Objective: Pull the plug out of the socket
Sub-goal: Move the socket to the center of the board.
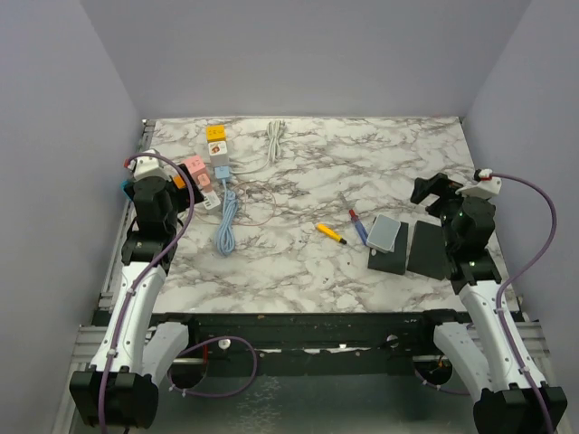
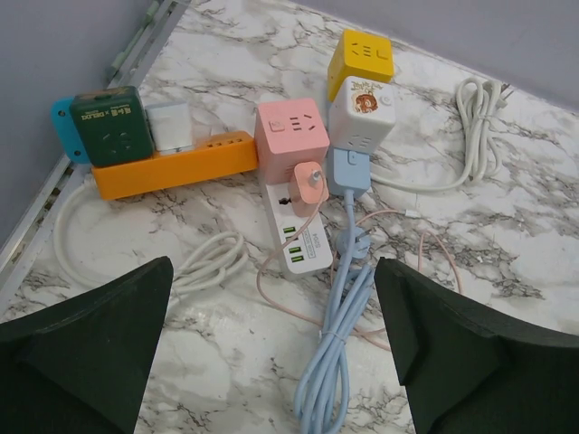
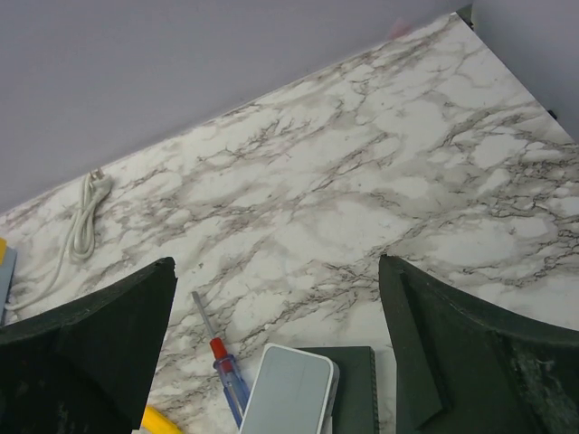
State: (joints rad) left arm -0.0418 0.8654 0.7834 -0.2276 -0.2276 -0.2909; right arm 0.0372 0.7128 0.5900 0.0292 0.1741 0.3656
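Pink plug (image 2: pixel 308 183) and blue plug (image 2: pixel 346 170) beside three cube sockets (image 2: pixel 291 131); left pincer (image 2: pixel 273 271), right pincer (image 3: pixel 276 262) both wide.

Yellow pen (image 3: pixel 160 420) cut by bottom edge, blue cable (image 2: pixel 323 396) cropped at bottom edge

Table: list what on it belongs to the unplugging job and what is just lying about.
Job, likely: pink plug, white strip, blue plug, white cube.
Lying about: white cord, screwdriver, grey box, black pads.
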